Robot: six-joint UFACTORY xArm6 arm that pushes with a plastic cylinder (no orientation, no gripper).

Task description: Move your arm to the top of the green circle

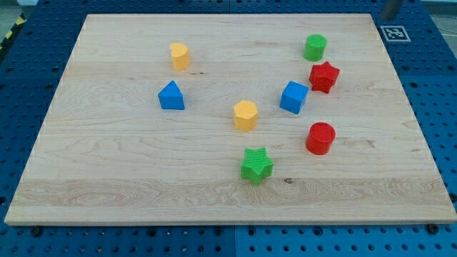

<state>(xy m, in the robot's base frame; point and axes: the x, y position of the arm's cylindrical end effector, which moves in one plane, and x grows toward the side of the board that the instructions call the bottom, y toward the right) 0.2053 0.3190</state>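
The green circle (315, 47), a short green cylinder, stands near the board's top right. A red star (323, 76) sits just below it, close but apart. A blurred dark rod enters at the view's top right corner. My tip (390, 17) is off the board's top right corner, well to the right of the green circle and a little above it. It touches no block.
On the wooden board (107, 178) also stand a blue cube (293, 96), a red cylinder (320, 138), a green star (256, 165), a yellow hexagon (245, 115), a blue triangle (171, 96) and a yellow block (179, 56). A black-and-white marker (393, 33) lies off the board's top right corner.
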